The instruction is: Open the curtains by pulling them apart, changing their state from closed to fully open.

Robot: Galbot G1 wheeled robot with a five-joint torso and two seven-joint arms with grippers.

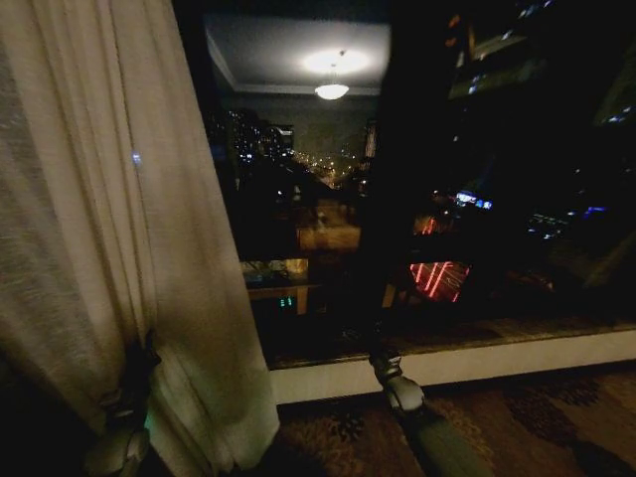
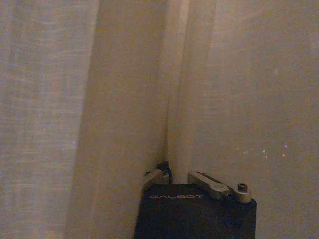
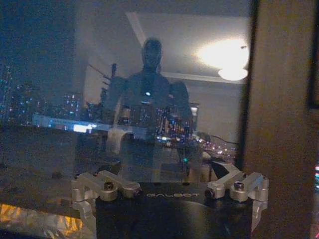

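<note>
While the sheer cream pleated curtain [image 1: 119, 229] is pinched in the left gripper [image 2: 172, 175], steady sideways tension is advised; right gripper [image 3: 172, 186] is splayed wide, empty.

Head view: taken from above, facing forward and down at a dark window [image 1: 417, 199], with the curtains [image 1: 119, 248] gathered at the left. Left wrist view: set just behind the left gripper [image 2: 172, 174], very close to the curtain fabric [image 2: 124, 99] it faces. Right wrist view: set behind the right gripper [image 3: 172, 181], facing the window glass [image 3: 99, 74] at close range. The head and right wrist views share the window and the ceiling lamp's reflection.
</note>
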